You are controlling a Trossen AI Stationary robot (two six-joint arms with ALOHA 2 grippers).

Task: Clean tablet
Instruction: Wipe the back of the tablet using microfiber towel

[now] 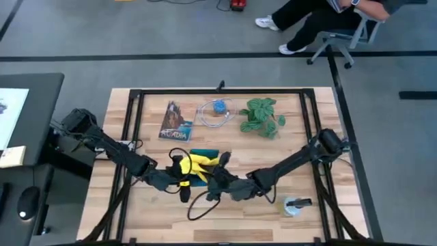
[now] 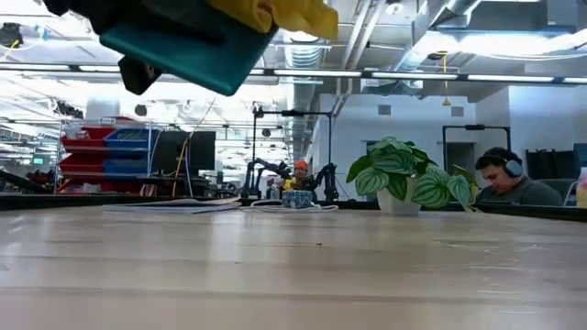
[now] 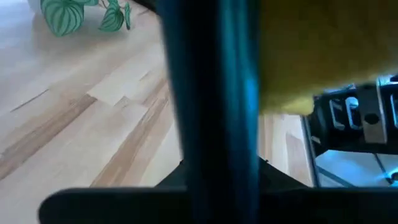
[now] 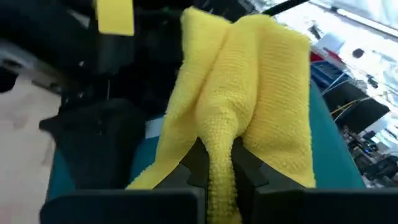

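Above a wooden table, the left gripper clamps the tablet while the right gripper, pinching the yellow cloth, wipes mid-task.

You see a bright yellow, nubbly-woven cloth draped on the teal-cased tablet. The fingers pinching the cloth are black. The tabletop is pale wood grain; the plant has green, pale-veined leaves.
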